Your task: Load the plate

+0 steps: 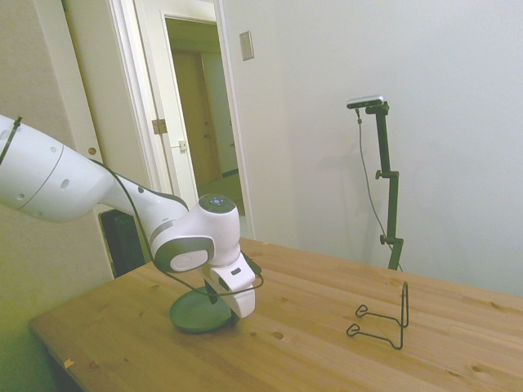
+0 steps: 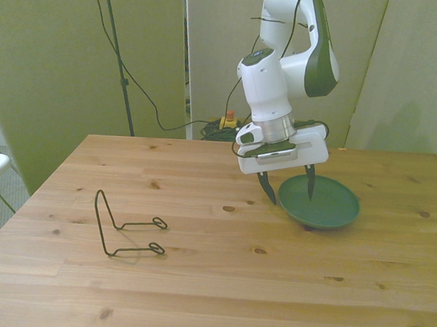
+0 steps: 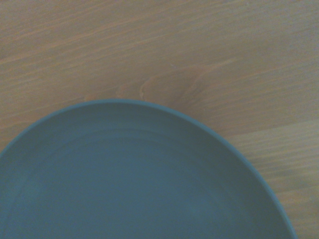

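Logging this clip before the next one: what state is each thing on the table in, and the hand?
plate: flat on the table, empty, not gripped.
hand: open, fingers straddling the plate's rim, one inside, one outside.
wire stand: upright, empty, apart from the plate, toward the front view's left.
table: bears only the plate and stand.

Plate (image 2: 329, 206) was matte dark grey-green, plain and unpatterned. Worktop (image 2: 216, 284) was pale honey-coloured wood with straight plank grain and scattered dark knots. Wire stand (image 2: 126, 228) was thin black; claw (image 2: 287, 182) had a white body with dark fingers.
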Robot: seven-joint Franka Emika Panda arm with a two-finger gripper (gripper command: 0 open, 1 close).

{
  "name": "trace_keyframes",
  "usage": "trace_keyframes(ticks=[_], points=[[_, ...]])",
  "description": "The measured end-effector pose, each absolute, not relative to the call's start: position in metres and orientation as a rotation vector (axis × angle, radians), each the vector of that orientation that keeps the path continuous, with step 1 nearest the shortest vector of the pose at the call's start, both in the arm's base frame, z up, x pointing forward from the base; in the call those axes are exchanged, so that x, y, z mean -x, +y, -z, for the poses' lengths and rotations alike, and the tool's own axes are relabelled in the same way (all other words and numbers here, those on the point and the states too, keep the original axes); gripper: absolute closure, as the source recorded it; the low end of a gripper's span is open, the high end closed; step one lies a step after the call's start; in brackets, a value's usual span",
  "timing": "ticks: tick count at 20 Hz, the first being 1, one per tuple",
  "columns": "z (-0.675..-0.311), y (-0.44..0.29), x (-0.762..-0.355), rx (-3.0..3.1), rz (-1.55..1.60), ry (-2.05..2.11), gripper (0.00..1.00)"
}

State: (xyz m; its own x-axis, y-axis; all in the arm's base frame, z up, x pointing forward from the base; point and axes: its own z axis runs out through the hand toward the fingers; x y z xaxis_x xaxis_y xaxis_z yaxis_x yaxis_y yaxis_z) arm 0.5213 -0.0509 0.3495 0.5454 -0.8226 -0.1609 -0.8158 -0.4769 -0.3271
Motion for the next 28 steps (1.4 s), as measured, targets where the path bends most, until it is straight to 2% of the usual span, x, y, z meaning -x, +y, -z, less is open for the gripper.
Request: trace_keyframes(ticks=[28], points=[[-0.344, -0.067, -0.528, 2.495, -0.065, 1.378, 1.00]])
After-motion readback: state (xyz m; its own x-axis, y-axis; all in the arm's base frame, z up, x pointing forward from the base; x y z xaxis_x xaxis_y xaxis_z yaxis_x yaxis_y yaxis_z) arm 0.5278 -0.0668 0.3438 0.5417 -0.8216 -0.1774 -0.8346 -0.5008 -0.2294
